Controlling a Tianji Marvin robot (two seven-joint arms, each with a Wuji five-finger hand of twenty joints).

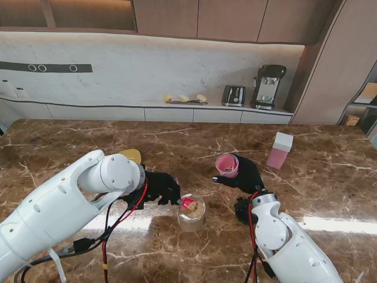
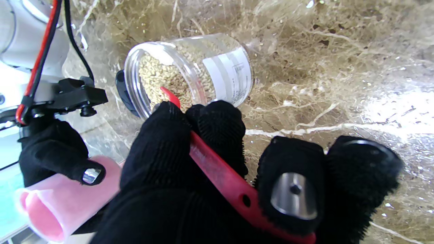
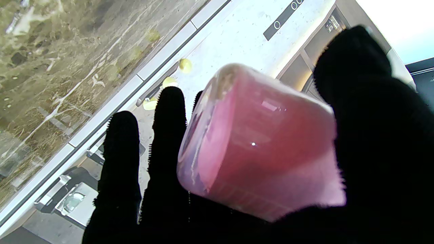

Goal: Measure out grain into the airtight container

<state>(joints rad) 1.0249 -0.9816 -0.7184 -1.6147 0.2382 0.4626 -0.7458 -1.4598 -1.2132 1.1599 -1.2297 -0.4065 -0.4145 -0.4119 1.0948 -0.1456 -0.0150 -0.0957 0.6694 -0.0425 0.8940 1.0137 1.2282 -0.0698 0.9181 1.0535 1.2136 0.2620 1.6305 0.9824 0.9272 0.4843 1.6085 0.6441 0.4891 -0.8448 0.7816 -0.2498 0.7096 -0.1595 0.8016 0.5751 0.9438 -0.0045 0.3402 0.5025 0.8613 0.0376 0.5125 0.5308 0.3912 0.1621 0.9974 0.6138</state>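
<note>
The left hand (image 1: 158, 187) is clamped on a red scoop (image 2: 217, 169), and the scoop's head sits inside the open clear jar (image 1: 191, 213) of grain on the brown marble table (image 1: 70, 147). The right hand (image 1: 244, 175) is closed around a pink cup (image 1: 227, 165), held off the table just right of the jar and farther from me. A pink container with a white lid (image 1: 280, 150) stands well apart on the right. A yellow lid (image 1: 131, 155) lies behind the left arm, partly hidden by it.
</note>
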